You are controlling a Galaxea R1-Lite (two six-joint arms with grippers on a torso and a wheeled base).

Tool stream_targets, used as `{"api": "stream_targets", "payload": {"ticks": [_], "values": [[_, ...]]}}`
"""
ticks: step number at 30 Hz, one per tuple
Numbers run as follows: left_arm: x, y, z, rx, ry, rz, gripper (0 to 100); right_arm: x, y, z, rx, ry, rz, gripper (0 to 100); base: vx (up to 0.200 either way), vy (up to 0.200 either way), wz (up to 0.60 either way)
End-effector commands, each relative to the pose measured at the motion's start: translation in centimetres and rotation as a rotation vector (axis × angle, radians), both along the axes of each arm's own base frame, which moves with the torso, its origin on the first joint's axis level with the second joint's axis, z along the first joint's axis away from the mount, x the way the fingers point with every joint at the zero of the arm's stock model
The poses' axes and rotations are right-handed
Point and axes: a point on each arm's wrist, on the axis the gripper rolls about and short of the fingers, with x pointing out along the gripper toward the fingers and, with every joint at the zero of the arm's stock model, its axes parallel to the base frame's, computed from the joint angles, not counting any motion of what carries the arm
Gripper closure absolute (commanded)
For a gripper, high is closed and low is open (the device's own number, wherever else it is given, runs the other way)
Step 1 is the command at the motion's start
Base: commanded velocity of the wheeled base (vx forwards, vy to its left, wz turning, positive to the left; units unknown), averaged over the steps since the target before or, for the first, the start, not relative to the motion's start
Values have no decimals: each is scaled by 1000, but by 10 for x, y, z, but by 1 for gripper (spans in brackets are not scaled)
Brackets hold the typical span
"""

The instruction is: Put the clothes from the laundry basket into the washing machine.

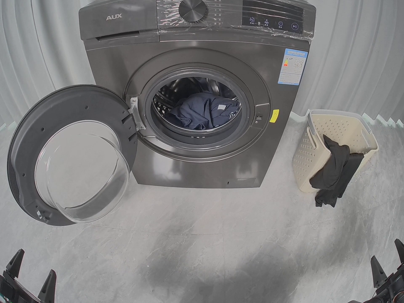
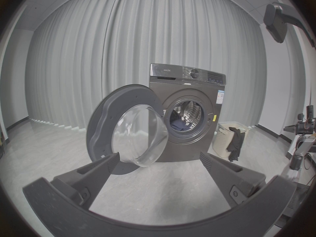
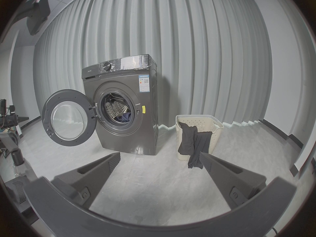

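As seen from the head, washing machine (image 1: 109, 64): grey front-loader backed against the pleated curtain (image 1: 38, 43), port uncovered.
Door (image 1: 25, 156): swung wide to the robot's left, hinged at the port's left edge, rim jutting out over the floor well left of the cabinet.
Dark blue garment (image 1: 206, 110): heaped inside the drum, behind the port's lip.
Laundry basket (image 1: 305, 156): cream, perforated, on the floor just beside the machine's right side.
Black garment (image 1: 336, 169): draped over the basket's near rim, upper part inside, lower end hanging down the outer wall to floor level.
Floor (image 1: 210, 232): bare grey tile, a broad open stretch between grippers and machine.
Left gripper (image 1: 34, 264): at the lower left edge, fingers spread, holding nothing.
Right gripper (image 1: 386, 251): at the lower right corner, fingers apart, holding nothing.
Left wrist, left gripper (image 2: 158, 154): fingers wide apart, nothing held, aimed at the door (image 2: 102, 122) and port; basket (image 2: 220, 142) and black garment (image 2: 235, 144) just to the robot's right of the machine.
Right wrist, right gripper (image 3: 159, 155): fingers wide apart, nothing between; black garment (image 3: 194, 145) over the basket (image 3: 210, 124) rim ahead, well apart from the fingertips; open floor on either side of the basket.
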Motion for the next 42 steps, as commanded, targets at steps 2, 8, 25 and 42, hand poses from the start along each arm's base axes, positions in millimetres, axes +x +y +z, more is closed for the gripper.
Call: {"api": "stream_targets", "payload": {"ticks": [2, 8, 25, 42], "values": [[0, -1, -4, -14, -4, -28, 0, 0, 0, -4, -4, 0, -2, 0, 0, 0, 0], [0, -1, -4, -19, -2, -25, 0, 1, 0, -4, -4, 1, -7, 0, 0, -200, 0], [0, 0, -4, -21, 1, -5, 0, 0, 0, -4, -1, 0, -5, 0, 0, -200, 0], [0, 2, -11, 25, 59, 107, 0, 0, 0, -3, -1, -2, -5, 0, 0, -200, 0]]}}
